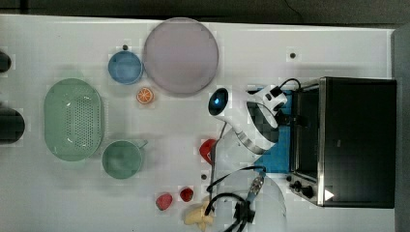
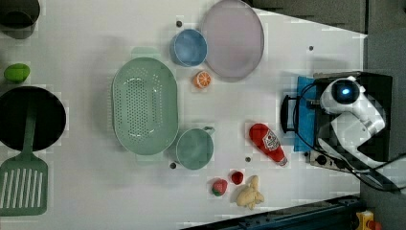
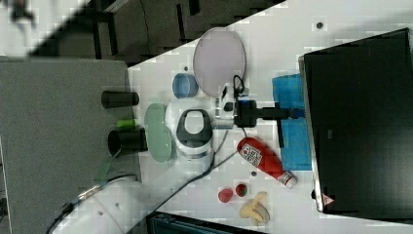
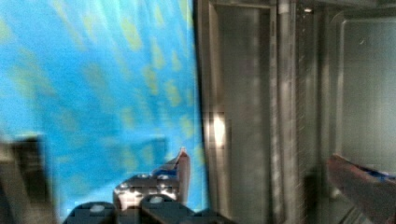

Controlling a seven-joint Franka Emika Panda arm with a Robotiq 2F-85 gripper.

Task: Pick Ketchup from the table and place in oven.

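Note:
The Ketchup [image 2: 267,143], a red bottle with a white-and-red label, lies on its side on the white table beside the open door; it also appears as the Ketchup [image 3: 260,158] and, mostly under my arm, the Ketchup [image 1: 208,149]. The oven [image 1: 358,140] is a black box at the top view's right, its blue-faced door [image 1: 276,153] folded down flat with the black handle [image 2: 286,114] at its outer end. My gripper [image 3: 287,113] hovers over the door, pointing into the oven's cavity. In the wrist view the gripper [image 4: 273,177] is open, with nothing between its fingers [image 4: 183,163].
A green colander [image 1: 72,118], green cup [image 1: 121,159], blue cup [image 1: 124,67], large plate [image 1: 180,55] and orange slice [image 1: 145,95] fill the top view's left half. Two small red pieces [image 1: 164,201] and a yellow piece [image 1: 198,217] lie near the front edge. Cables trail from my arm.

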